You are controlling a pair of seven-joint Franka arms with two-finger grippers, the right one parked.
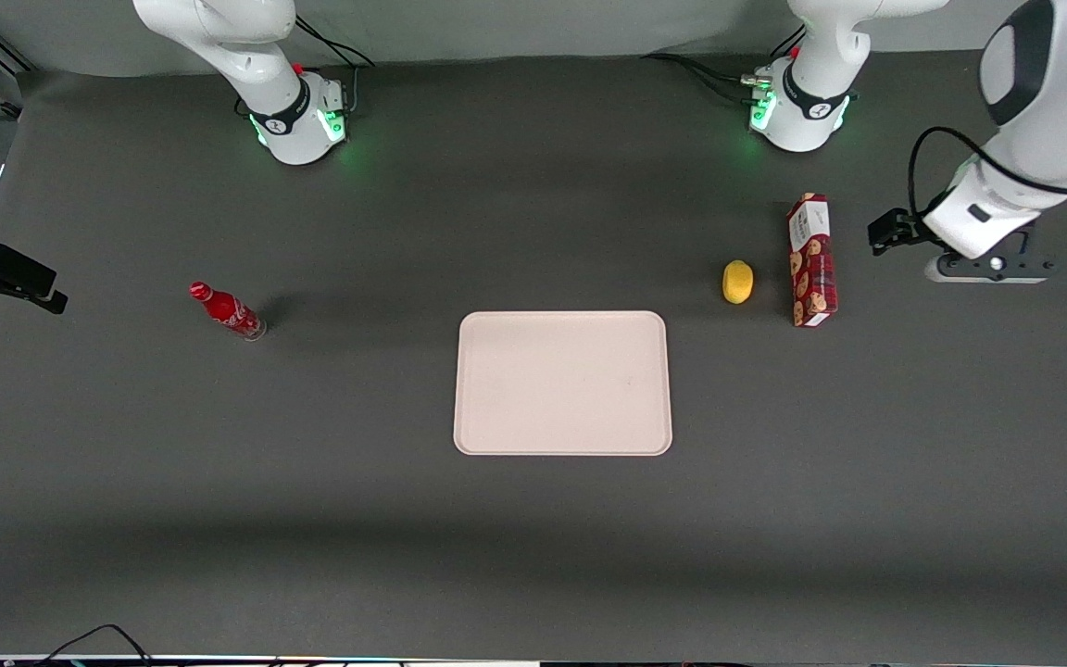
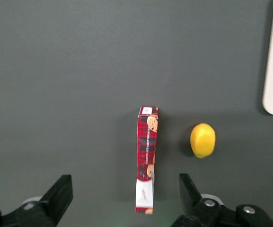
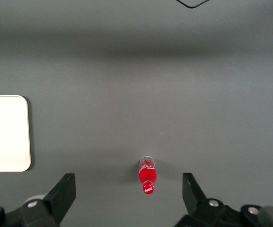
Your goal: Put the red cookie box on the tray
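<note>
Right of centre in the front view, the box [image 1: 812, 261] stands on its long narrow edge on the tabletop [image 1: 311, 519], beside a lemon [image 1: 737, 282] and apart from the tray [image 1: 562, 383]. Above it hangs the end effector [image 2: 122, 198], fingers spread wide. Light, stiff cardboard, probably crushable; a grip across the two broad faces at mid-length seems best.

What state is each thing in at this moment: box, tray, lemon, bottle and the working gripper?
Red cookie box: lying on the table on a narrow side, not gripped, beside the lemon.
Tray: flat on the table, nothing on it.
Lemon: resting on the table, apart from the box.
Red bottle: on the table toward the parked arm's end; standing upright.
Gripper: open, above the box's white-label end, holding nothing.
</note>
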